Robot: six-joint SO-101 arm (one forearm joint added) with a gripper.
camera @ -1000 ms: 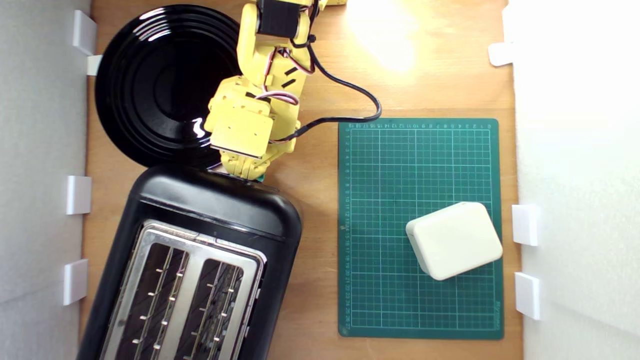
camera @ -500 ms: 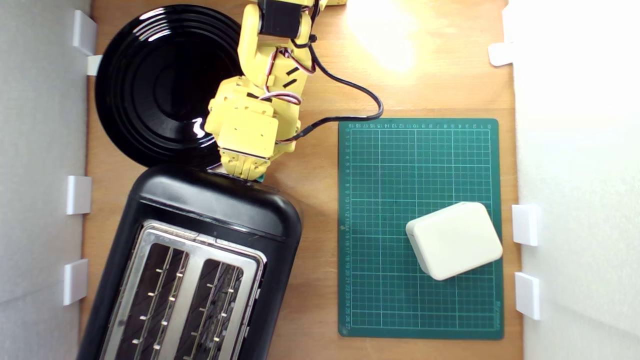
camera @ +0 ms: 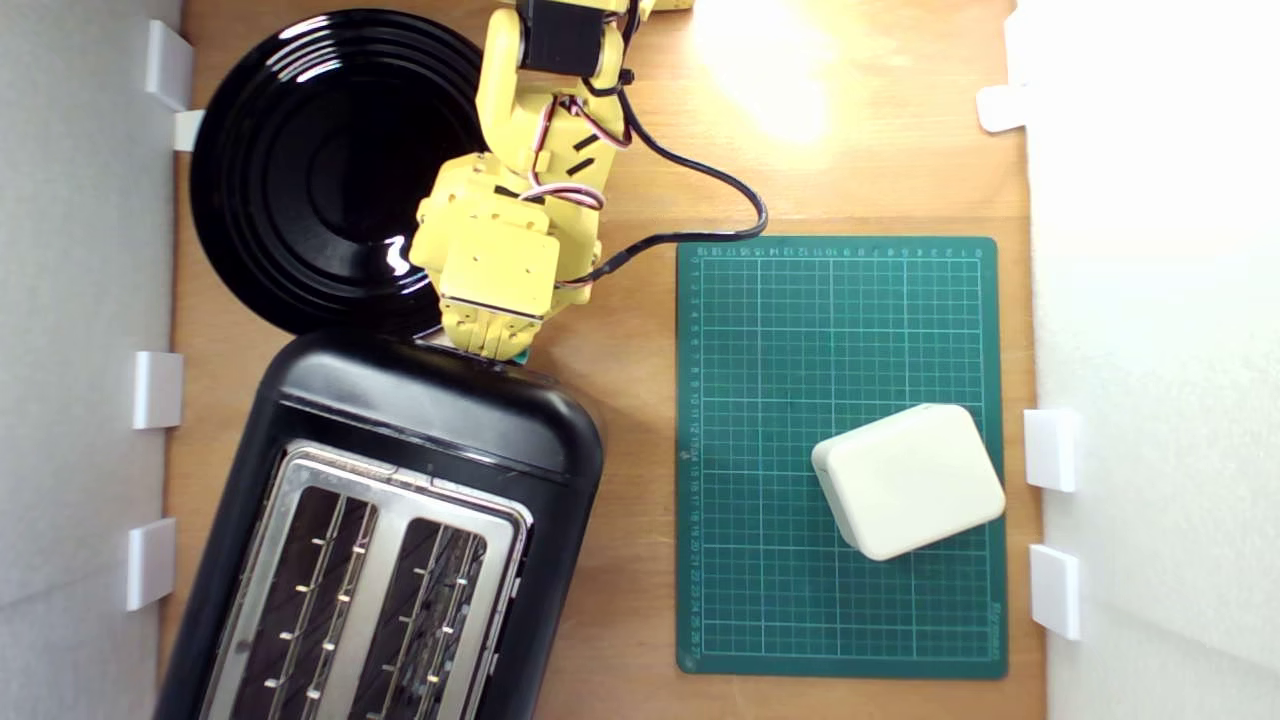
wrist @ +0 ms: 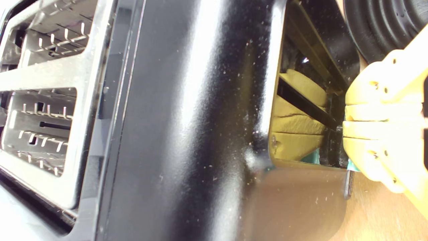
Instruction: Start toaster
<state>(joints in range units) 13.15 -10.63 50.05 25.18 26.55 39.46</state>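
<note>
— Where the toaster (camera: 400, 520) is concerned, what do you see?

— It lies at the lower part of the exterior view's left, glossy black, its silver top plate (camera: 375, 570) and two slots facing the camera, set at a slant on the wooden table (camera: 640, 180). My gripper (camera: 490, 345) is pressed against its narrow end, the end nearest the black plate (camera: 310, 160).

— And the lever?

— A sliver of teal-green lever (wrist: 312, 157) shows in the wrist view, right beside my yellow fingers (wrist: 378, 127), with their reflection in the black end wall. In the exterior view only a small teal corner peeks out under my tip.

— Are your fingers clamped on it?

— My fingers look drawn together, with only thin seams between them, but whether they grip the lever or merely rest against it I cannot tell; the contact itself is hidden.

— What lies around you?

— The black plate sits touching or just beside the toaster's end, partly under my arm. Toward the exterior view's right a green cutting mat (camera: 840, 350) lies apart from the toaster, and a cream rounded box (camera: 908, 480) rests on it.
</note>
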